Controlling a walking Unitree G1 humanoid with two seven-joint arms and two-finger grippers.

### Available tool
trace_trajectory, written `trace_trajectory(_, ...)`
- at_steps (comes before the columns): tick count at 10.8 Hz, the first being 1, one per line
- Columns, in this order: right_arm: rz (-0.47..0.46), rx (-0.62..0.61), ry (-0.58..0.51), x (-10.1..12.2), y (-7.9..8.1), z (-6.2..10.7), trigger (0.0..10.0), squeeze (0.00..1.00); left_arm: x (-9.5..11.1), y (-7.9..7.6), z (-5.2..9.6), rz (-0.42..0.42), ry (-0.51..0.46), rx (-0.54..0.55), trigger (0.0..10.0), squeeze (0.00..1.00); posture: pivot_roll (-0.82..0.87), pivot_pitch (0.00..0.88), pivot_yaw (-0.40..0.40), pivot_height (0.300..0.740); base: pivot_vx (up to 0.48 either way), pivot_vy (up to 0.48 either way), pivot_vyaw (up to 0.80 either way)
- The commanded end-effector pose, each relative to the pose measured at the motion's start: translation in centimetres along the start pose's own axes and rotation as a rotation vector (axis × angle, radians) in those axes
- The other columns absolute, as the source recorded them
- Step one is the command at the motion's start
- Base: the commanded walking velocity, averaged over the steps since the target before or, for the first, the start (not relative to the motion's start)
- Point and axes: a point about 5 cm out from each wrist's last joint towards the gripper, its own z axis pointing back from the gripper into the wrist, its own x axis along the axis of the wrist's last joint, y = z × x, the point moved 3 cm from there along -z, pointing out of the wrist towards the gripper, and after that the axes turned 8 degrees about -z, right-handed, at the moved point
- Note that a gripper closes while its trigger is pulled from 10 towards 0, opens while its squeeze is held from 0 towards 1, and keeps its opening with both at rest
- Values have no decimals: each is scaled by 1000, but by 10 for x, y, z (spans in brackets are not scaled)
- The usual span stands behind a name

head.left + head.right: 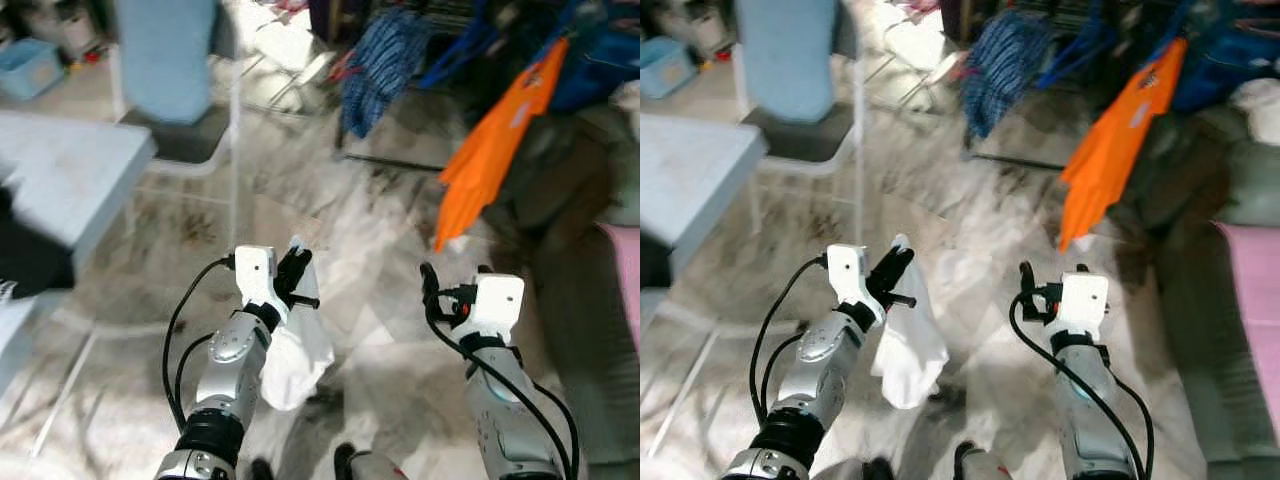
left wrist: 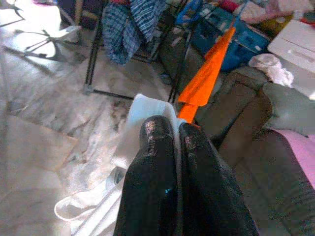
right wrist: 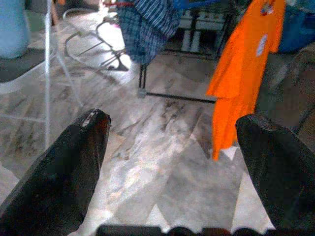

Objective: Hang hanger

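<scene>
**Pincers and garments, marble floor**

Left pincer (image 1: 297, 272): raised before the robot, fingers (image 2: 160, 162) pressed together on a fold of white cloth (image 1: 298, 350). The cloth hangs down from the grip over the floor, beside the left forearm. No hanger can be made out in the grip or within the cloth.

Right pincer (image 1: 1052, 282): raised at about the same height, well apart from the left, fingers (image 3: 74, 167) spread wide with nothing between them.

Floor (image 1: 380, 330): pale veined marble, sunlit in patches.

Orange shirt (image 1: 500, 140): hanging ahead and to the robot's right, its lower corner just above the floor.

Blue checked garment (image 1: 380, 65): draped on a black rack (image 3: 142, 78), ahead, left of the orange shirt.

Table (image 1: 60, 180): pale grey top, at the robot's left.

Chair (image 1: 175, 90): white frame, light blue back, beyond the table.

Blue bin (image 1: 30, 65): far left, on the floor behind the table.

Dark sofa (image 2: 246, 108): at the right, near the orange shirt; a pink cloth (image 1: 625, 270) lies at its edge.

White box (image 2: 298, 49): behind the sofa, next to a crumpled white item (image 2: 270, 66).
</scene>
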Motion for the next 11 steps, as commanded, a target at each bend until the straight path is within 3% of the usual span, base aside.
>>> trace_trajectory(1, 7, -12, -12, 4, -5, 1, 10000, 0, 7, -7, -5, -5, -24, -24, 10000, 0, -187, 152, -33, 740, 281, 0, -800)
trace_trajectory(5, 12, -4, -12, 6, -2, -4, 10000, 0, 8, -11, -5, -1, -28, -32, 10000, 0, -180, 166, -35, 740, 285, 0, -645)
trace_trajectory(9, 22, 8, 5, 2, -2, -2, 10000, 0, 7, -13, -6, 4, -23, -28, 10000, 0, -175, 167, -53, 740, 196, 0, 0)
trace_trajectory(11, 28, 42, 16, 1, 3, -6, 10000, 0, 5, -6, -3, 2, -10, 42, 10000, 0, -142, 171, -76, 740, 0, 0, 0)
